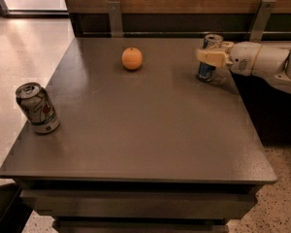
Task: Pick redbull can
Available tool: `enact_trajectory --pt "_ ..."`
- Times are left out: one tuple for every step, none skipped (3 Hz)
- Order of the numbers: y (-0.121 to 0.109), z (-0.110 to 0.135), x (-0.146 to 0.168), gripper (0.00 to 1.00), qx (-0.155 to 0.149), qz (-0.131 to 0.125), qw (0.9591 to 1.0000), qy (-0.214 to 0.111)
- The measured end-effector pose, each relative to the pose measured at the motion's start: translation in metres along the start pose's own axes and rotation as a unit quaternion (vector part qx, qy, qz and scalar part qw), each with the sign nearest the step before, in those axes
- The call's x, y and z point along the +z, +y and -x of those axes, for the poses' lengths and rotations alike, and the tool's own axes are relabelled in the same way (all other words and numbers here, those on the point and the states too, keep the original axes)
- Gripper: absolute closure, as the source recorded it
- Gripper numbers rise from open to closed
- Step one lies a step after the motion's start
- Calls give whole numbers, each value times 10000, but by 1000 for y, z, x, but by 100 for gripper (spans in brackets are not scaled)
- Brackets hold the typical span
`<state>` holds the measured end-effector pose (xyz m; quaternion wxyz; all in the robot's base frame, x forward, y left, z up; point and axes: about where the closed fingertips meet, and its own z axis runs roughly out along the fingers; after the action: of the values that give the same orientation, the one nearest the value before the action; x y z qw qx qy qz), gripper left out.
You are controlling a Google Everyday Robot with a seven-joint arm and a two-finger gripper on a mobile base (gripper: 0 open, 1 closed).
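Observation:
The redbull can, slim and blue and silver with a silver top, stands upright near the back right corner of the dark table. My gripper reaches in from the right on the white arm and sits at the can's mid-height, across its front. The can's base rests on the table.
An orange lies on the back middle of the table. A wider white can with red and green marks stands near the left edge. A wooden wall with metal brackets runs behind the table, and tiled floor lies to the left.

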<state>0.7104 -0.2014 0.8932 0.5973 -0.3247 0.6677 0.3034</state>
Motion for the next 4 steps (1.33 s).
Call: enact_trajectory --pt "1 10 0 100 -66 37 10000 -16" --pt "0 28 -5 100 -229 15 9997 -72" --pt "-3 51 -10 100 -433 -22 9990 -116" --pt "-6 90 -13 100 -757 -57 9971 -99"
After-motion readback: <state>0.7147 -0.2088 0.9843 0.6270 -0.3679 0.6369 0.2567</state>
